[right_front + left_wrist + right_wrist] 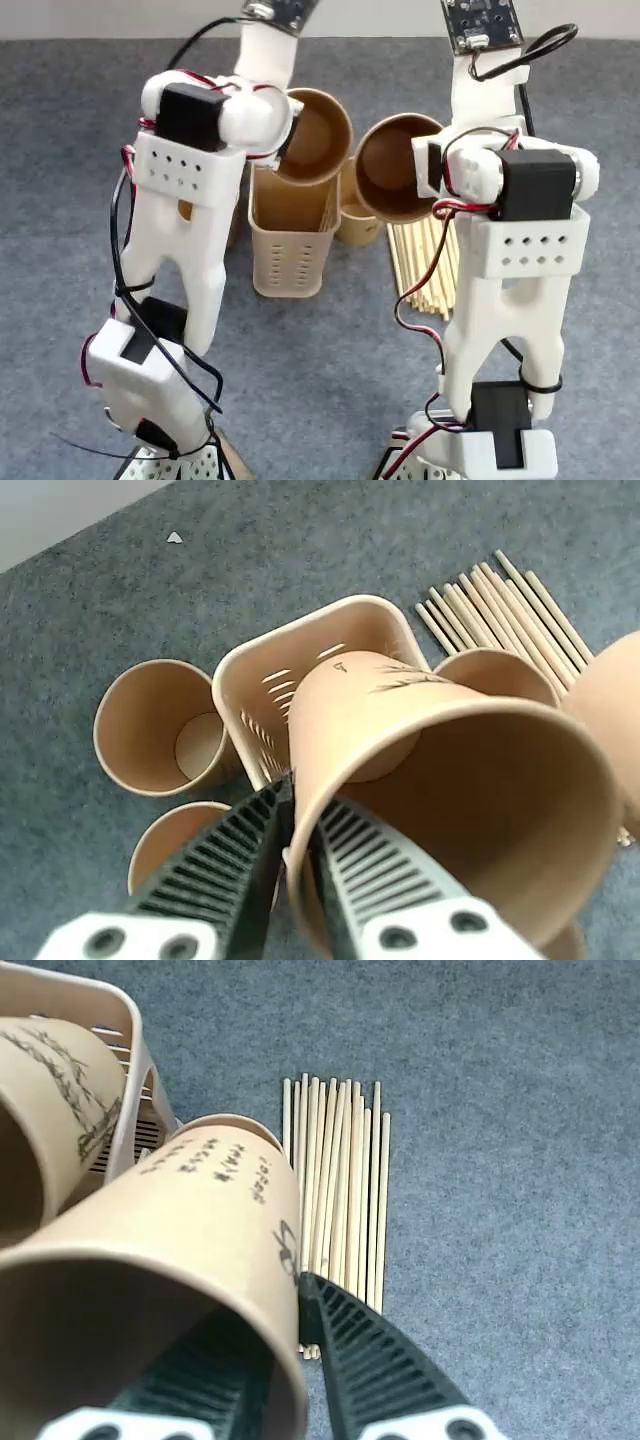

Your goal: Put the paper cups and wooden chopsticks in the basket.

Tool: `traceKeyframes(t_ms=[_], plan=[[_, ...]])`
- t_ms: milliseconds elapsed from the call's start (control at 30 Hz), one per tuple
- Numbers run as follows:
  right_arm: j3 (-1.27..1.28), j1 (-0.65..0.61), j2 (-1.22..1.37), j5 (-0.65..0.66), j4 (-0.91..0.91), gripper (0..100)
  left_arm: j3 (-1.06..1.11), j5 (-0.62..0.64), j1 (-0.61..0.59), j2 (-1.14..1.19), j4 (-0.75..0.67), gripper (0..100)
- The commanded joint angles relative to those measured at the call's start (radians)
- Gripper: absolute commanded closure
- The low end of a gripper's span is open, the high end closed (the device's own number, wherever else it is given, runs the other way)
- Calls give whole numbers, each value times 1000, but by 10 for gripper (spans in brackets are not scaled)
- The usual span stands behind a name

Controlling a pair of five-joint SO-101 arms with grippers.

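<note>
My left gripper (300,800) is shut on the rim of a brown paper cup (450,780), held tilted above the beige slotted basket (300,670). In the high view that cup (315,135) hangs over the basket's (290,240) far end. My right gripper (270,1305) is shut on the rim of a second paper cup (180,1250), held in the air (400,165) to the right of the basket. Under it, wooden chopsticks (340,1190) lie in a row on the grey mat (425,265).
A cup (357,215) stands between the basket and the chopsticks. Two more cups (160,725) (175,845) stand on the basket's other side, under my left arm. Grey carpet (60,150) covers the table, open at both sides.
</note>
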Motion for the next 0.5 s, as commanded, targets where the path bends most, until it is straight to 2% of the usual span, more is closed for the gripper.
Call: traceKeyframes(t_ms=[0,167,267,467], plan=[[-39,-22,-1,-5,7,993,1,18,-47,2,-2,862],[-42,-77,-1,-12,-16,993,-16,15,-68,-7,-9,861],[-42,-97,-1,-14,-61,993,-101,12,-70,-8,-9,860],[-48,-101,-10,-46,-142,993,-176,12,-68,2,-40,860]])
